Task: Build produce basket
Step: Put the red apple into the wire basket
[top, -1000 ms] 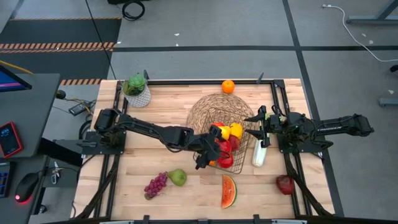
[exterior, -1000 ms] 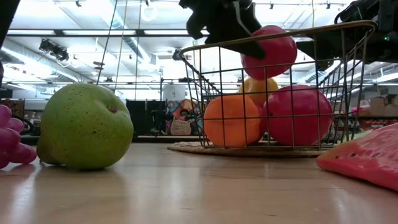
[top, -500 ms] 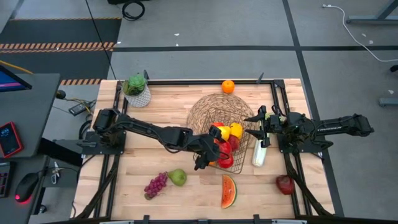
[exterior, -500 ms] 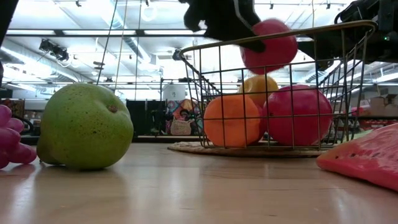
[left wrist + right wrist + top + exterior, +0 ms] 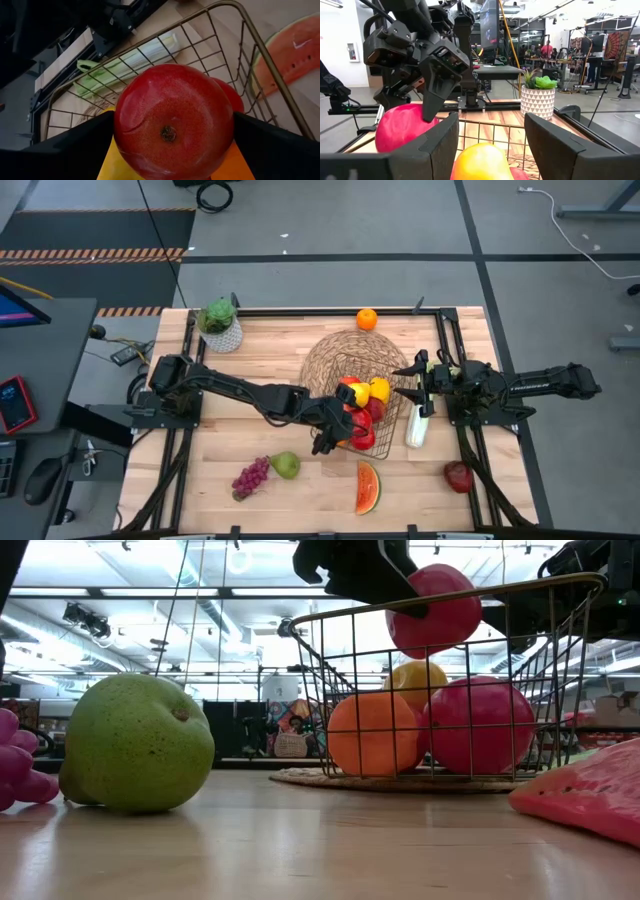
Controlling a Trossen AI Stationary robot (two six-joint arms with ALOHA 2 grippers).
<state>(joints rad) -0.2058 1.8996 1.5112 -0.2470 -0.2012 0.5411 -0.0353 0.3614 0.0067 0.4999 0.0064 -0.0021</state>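
The wire basket (image 5: 385,442) stands on a round woven mat (image 5: 345,352) mid-table. It holds an orange (image 5: 372,735), a red apple (image 5: 478,725) and a yellow piece (image 5: 415,675). My left gripper (image 5: 175,145) reaches over the basket's near-left rim, its fingers wide apart around another red apple (image 5: 435,608). The right gripper (image 5: 413,383) waits beside the basket's right side, fingers apart with nothing between them. On the table lie a pear (image 5: 286,465), grapes (image 5: 251,477), a watermelon slice (image 5: 368,487), celery (image 5: 417,425), an orange (image 5: 367,319) and a red apple (image 5: 459,476). My left gripper holds the red apple by two opposite sides (image 5: 122,135), one finger (image 5: 60,150) on each, with its dimpled end (image 5: 167,132) facing back along the fingers. The fingers slant down from the table's left. The apple sits at rim height over the other fruit; I cannot tell whether it touches them.
A leafy plant in a white pot (image 5: 220,325) stands at the far left corner. Dark rails (image 5: 440,340) frame the table's sides. Bare wood lies between the pot and the mat.
The red apple in my left gripper has risen slightly at the basket's rim. The gripper has risen slightly with it above the basket.
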